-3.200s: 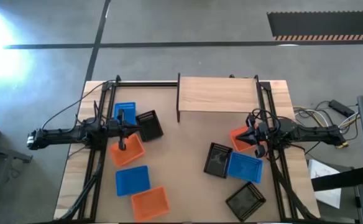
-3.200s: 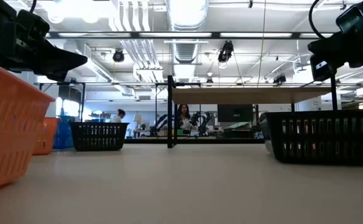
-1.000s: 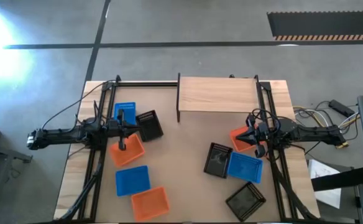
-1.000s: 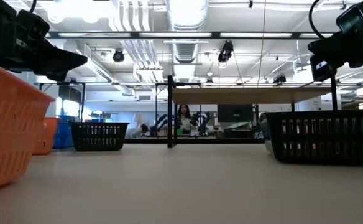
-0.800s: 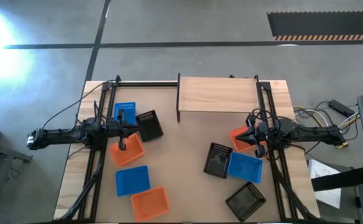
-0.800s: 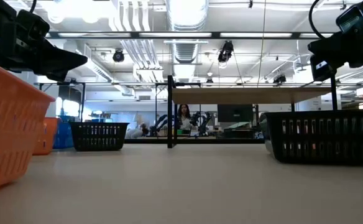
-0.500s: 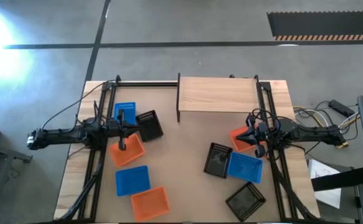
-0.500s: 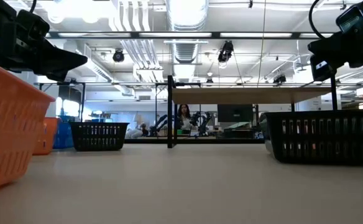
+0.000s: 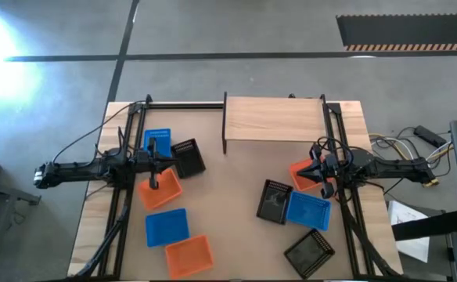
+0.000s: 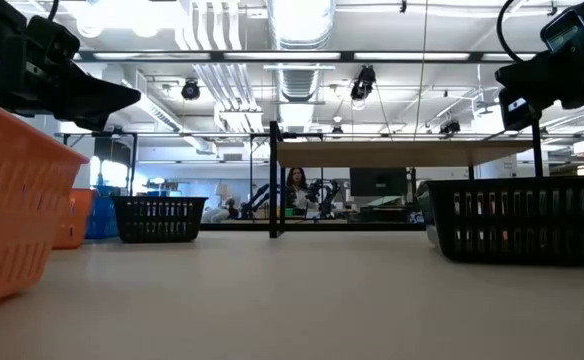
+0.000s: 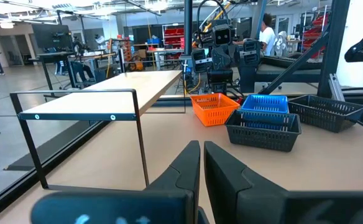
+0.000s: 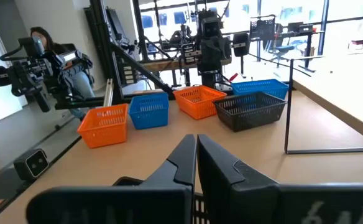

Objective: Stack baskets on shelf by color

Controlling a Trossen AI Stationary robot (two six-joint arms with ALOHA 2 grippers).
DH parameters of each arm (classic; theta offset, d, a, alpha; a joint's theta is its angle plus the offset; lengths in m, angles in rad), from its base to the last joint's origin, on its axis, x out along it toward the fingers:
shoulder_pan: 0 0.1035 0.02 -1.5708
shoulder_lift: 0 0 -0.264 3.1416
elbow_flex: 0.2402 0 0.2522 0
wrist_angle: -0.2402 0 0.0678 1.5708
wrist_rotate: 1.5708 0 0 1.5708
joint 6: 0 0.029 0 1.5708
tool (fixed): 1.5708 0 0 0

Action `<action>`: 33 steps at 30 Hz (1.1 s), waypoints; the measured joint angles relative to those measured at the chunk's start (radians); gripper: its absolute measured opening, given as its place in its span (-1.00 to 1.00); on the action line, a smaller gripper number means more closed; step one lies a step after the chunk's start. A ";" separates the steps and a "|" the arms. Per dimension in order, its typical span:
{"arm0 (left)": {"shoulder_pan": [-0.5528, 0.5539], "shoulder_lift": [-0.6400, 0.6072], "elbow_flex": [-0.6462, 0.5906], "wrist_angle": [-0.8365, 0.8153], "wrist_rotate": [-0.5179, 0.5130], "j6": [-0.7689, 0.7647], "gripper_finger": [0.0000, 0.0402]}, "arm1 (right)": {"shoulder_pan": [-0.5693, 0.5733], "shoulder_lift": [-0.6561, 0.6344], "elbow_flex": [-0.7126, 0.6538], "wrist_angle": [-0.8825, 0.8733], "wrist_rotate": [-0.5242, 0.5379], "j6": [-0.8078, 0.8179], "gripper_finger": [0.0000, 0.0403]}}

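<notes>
Hovering above the table's left half, the left tool (image 9: 153, 182) had its two dark fingers pressed together and held nothing; from above it sat over a small orange perforated plastic basket (image 9: 163, 193). The right tool (image 9: 326, 188), likewise shut and empty, hung over the table's right half, above the edge of another orange mesh basket (image 9: 301, 174).

Beside the left tool, a blue mesh basket (image 9: 157, 140) lay just behind it with its long axis running front to back, and a black mesh basket (image 9: 188, 158) sat tilted next to that one, the two apparently touching. Nearer the front edge lay a second blue basket (image 9: 167, 226) and, touching its corner, a third orange basket (image 9: 189, 254), both slightly askew with long axes roughly across the table.

Around the right tool, a black basket (image 9: 275, 201) stood skewed, and against it a blue basket (image 9: 307, 211) was turned at an angle. A further black basket (image 9: 308, 254) lay rotated near the front right corner, its back corner at the blue basket's front edge.

The low light-wood plank shelf with thin dark metal frame (image 9: 274, 119) stood at the table's (image 9: 228, 196) far edge, its long axis running left to right, with no basket on it. A seated person (image 12: 51, 53) showed in the room beyond.
</notes>
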 joint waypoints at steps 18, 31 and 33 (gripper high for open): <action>0.000 0.000 0.000 0.000 0.000 0.000 -0.97 | 0.013 0.009 -0.004 0.200 -0.032 0.230 -0.96; 0.000 0.000 0.000 0.000 0.000 0.000 -0.97 | 0.484 0.355 0.077 0.439 0.663 0.069 -0.96; 0.000 0.000 0.000 0.000 0.000 0.000 -0.97 | 0.528 0.422 0.126 0.401 0.736 0.050 -0.96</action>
